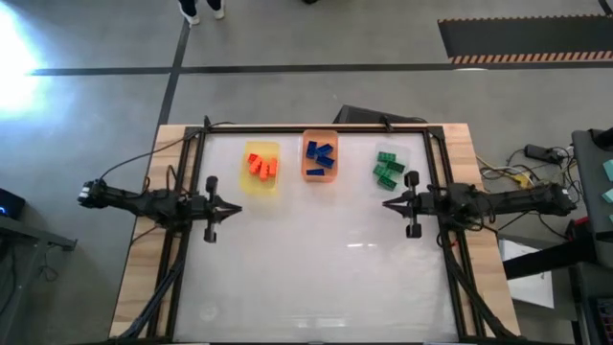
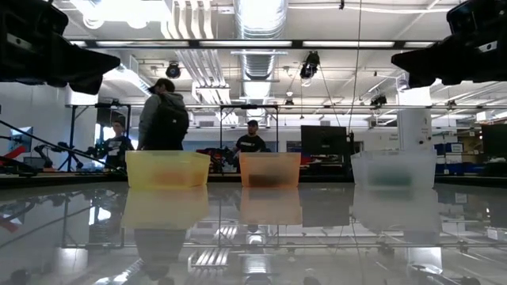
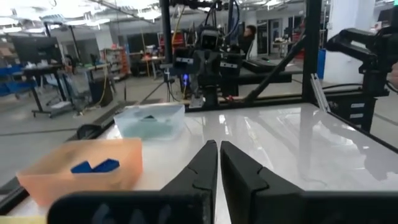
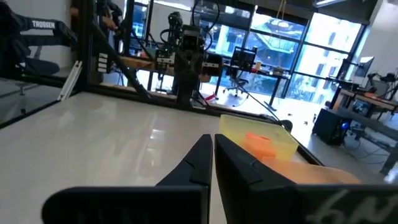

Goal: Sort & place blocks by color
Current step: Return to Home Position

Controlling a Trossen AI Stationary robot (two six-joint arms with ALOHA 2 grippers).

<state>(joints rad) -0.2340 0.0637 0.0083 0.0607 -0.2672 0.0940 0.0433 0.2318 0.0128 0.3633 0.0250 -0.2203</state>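
Blocks, small studded plastic bricks, lie sorted: orange ones (image 1: 261,165) in the translucent yellow tray (image 1: 245,182), blue ones (image 1: 320,156) in the translucent orange tray (image 1: 320,179), green ones (image 1: 388,168) in the clear tray (image 1: 407,153). My left gripper (image 1: 235,206) and right gripper (image 1: 386,202) hover apart from the trays, fingers clenched on nothing. Risk, as I judge: the right gripper, near the clear tray, could knock it in a careless swing. Block counts cannot be made out.

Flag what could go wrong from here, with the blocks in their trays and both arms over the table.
1. The right gripper, shut, hangs close to the clear tray; a careless swing might nudge it and spill the green blocks.
2. The orange blocks lie bunched in the yellow tray, so a knock from the left gripper, shut nearby, could tip one out.
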